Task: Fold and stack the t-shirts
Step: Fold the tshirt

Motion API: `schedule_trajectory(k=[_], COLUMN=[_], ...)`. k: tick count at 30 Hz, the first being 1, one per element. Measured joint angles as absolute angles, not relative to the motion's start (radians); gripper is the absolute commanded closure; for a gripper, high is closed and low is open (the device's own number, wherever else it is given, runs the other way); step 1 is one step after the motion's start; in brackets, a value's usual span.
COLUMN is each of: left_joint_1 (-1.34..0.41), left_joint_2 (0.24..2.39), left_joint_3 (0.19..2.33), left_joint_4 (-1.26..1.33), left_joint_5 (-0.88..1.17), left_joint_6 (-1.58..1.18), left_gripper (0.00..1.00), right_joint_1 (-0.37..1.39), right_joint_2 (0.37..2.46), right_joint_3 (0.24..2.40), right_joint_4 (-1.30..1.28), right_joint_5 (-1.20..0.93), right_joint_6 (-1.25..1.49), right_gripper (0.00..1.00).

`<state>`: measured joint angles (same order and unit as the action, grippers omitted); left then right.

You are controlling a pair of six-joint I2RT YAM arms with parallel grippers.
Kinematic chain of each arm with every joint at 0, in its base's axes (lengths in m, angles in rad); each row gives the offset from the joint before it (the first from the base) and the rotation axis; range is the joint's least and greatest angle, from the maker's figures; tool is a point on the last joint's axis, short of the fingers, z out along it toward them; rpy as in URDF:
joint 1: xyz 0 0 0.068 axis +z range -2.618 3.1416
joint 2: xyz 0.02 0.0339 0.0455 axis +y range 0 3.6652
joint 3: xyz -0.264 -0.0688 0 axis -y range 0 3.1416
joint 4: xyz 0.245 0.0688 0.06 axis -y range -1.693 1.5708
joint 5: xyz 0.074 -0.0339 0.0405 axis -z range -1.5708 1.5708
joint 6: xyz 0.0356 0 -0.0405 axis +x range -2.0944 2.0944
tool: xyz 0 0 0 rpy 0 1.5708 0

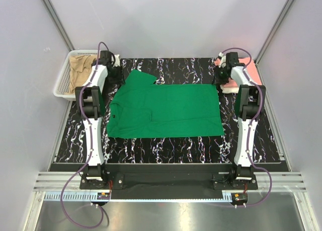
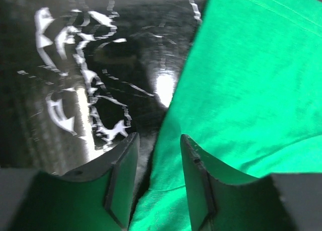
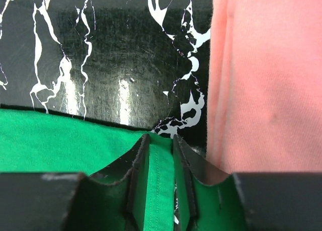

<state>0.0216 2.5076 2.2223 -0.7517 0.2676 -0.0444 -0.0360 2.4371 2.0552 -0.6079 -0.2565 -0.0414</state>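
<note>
1. The green t-shirt (image 1: 171, 107) lies flat across the middle of the black marbled table (image 1: 166, 145). Its collar is toward your left arm and its hem toward your right. Its near side is already folded in over the body.
2. Your left gripper (image 2: 159, 138) has its fingers apart, straddling the edge of the far sleeve. A dark gap shows between one pad and the cloth, so nothing is pinched there. If you lift now, the sleeve is likely to stay on the table.
3. Your right gripper (image 3: 161, 136) has its fingers drawn close, with the far corner of the hem filling the gap. I judge it not yet clamped on the cloth. The bite will sit close to the edge, so a quick pull could let the corner slip out.
4. The salmon pink t-shirt (image 3: 266, 80) lies just beside that corner. A low or rightward path could catch it and disturb it.
5. If the two sides rise unevenly, expect a crooked crease. The table looks glossy, so the body of the shirt may slide toward you instead of folding over.
6. The tan t-shirt (image 1: 80, 67) sits in the white basket (image 1: 63, 85), close beside your left arm. A wide swing of that arm could knock the basket.
</note>
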Motion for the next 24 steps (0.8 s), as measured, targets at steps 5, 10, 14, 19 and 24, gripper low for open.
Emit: schedule_trajectory(k=[5,10,14,19,24], left_joint_1=[0.022,0.021,0.021,0.021,0.021], left_joint_2=[2.508,2.508,2.503,2.458,2.362], left_joint_3=[2.216,2.215,2.215,2.215,2.176], left_joint_4=[-0.759,-0.764,-0.767,-0.769,-0.760], left_joint_5=[0.339,0.372,0.396,0.413,0.419], left_joint_6=[-0.032,-0.035,-0.060,-0.089,-0.102], left_gripper=[0.88,1.00,1.00,1.00,1.00], right_joint_1=[-0.036,-0.035,-0.035,-0.035,-0.035], right_joint_2=[2.438,2.438,2.438,2.408,2.344], right_joint_3=[2.059,2.066,2.070,2.033,1.980], right_joint_4=[-0.619,-0.627,-0.626,-0.609,-0.591], right_joint_5=[-0.256,-0.252,-0.260,-0.273,-0.272], right_joint_6=[-0.046,-0.045,-0.036,-0.020,-0.017], right_gripper=[0.96,1.00,1.00,1.00,1.00])
